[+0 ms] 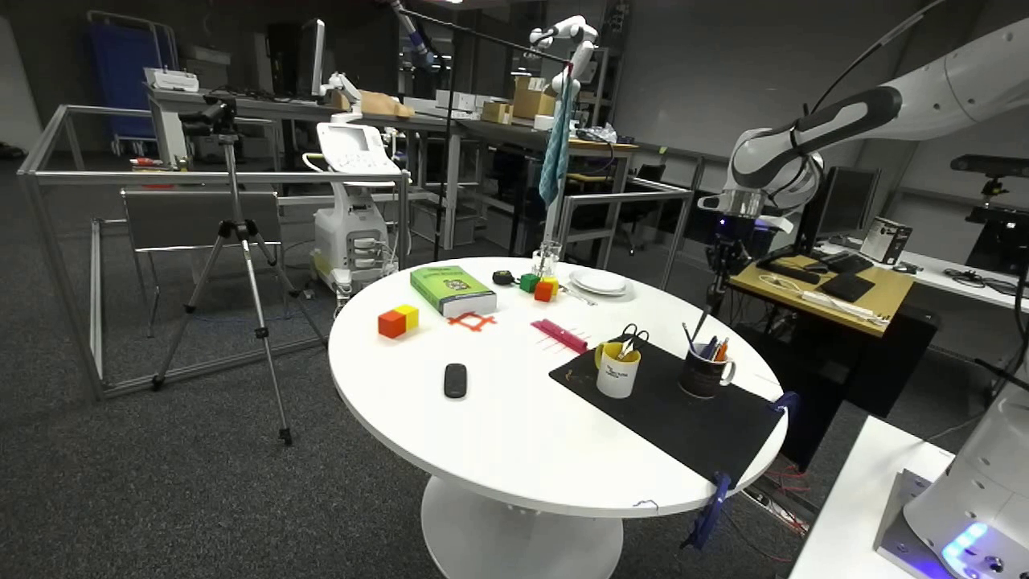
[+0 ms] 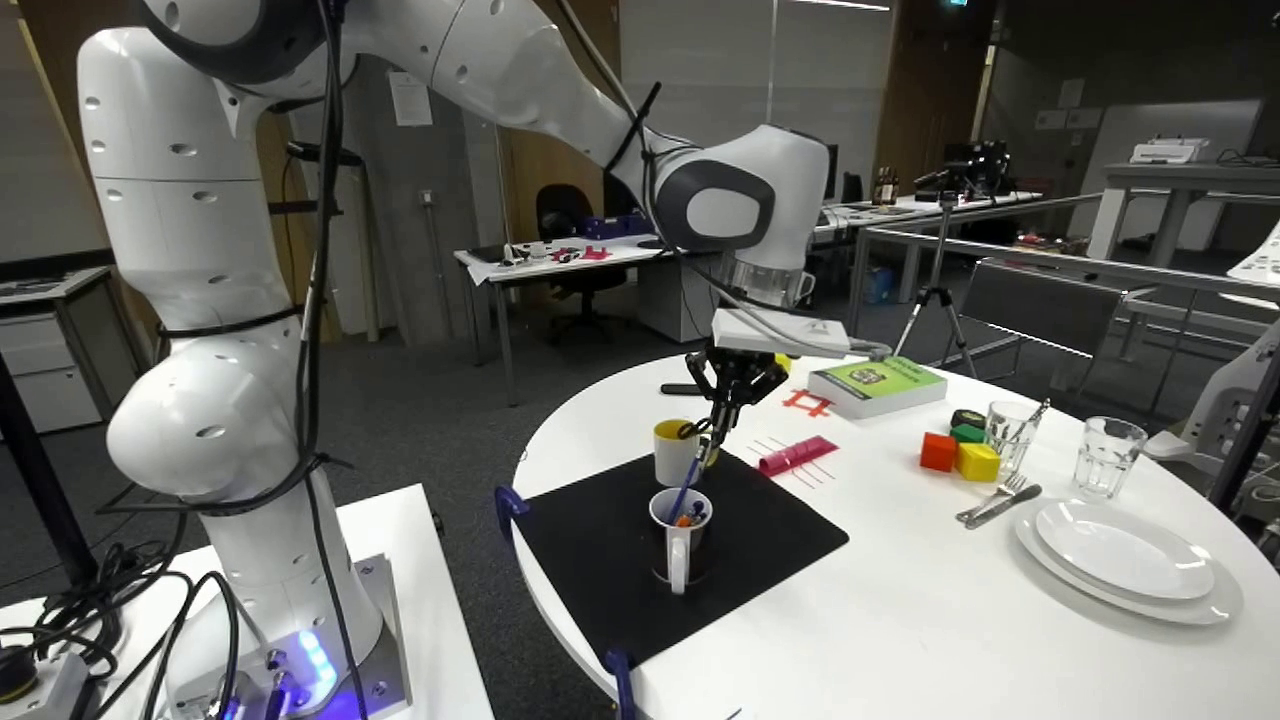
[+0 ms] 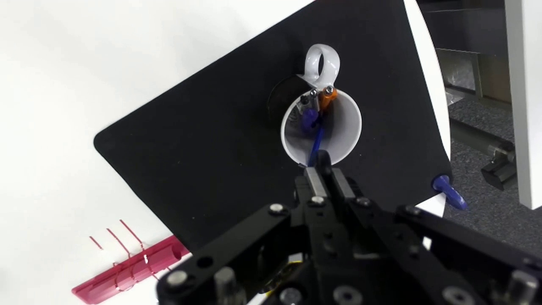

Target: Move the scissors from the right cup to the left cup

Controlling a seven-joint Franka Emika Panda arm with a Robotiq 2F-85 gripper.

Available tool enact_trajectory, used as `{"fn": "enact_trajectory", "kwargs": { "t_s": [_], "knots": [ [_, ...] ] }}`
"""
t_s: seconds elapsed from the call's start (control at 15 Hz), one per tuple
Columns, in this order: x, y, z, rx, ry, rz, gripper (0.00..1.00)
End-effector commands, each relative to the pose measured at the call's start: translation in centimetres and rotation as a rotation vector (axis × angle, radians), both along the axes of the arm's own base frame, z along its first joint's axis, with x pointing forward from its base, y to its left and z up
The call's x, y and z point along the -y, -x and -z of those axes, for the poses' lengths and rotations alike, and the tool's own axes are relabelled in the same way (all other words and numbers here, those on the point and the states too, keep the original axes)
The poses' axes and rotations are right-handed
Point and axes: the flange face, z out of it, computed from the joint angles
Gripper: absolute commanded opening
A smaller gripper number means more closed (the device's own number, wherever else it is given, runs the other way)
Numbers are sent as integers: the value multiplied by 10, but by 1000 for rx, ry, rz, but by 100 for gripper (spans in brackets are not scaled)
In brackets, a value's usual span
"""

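Jaws nearly together, any hold unclear, our gripper (image 3: 325,170) hangs near the dark cup (image 1: 698,378). To its left, farther in from the clamped edge of the worktop (image 1: 514,434), scissors (image 1: 626,346) stand steeply, handles up, in the pale cup (image 1: 617,379); we judge the transfer made.

The scissors (image 1: 627,346) dip out of sight in the pale cup (image 1: 615,388), its lettering (image 1: 618,373) too small to read. In the wrist view the gripper (image 3: 327,171) hides most of the cup; its grip is unclear. An exterior view crops the table (image 2: 930,640) at its near edge.
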Motion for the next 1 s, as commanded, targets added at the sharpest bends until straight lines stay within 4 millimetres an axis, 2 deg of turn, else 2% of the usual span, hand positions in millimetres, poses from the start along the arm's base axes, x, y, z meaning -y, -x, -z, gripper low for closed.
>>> {"fn": "enact_trajectory", "kwargs": {
  "t_s": [0.0,0.47,0.93],
  "knots": [
    [-9,0,-30,4,76,6,2],
    [-51,-14,-56,41,196,-8,2],
    [-84,-20,-57,55,193,42,2]
  ]
}}
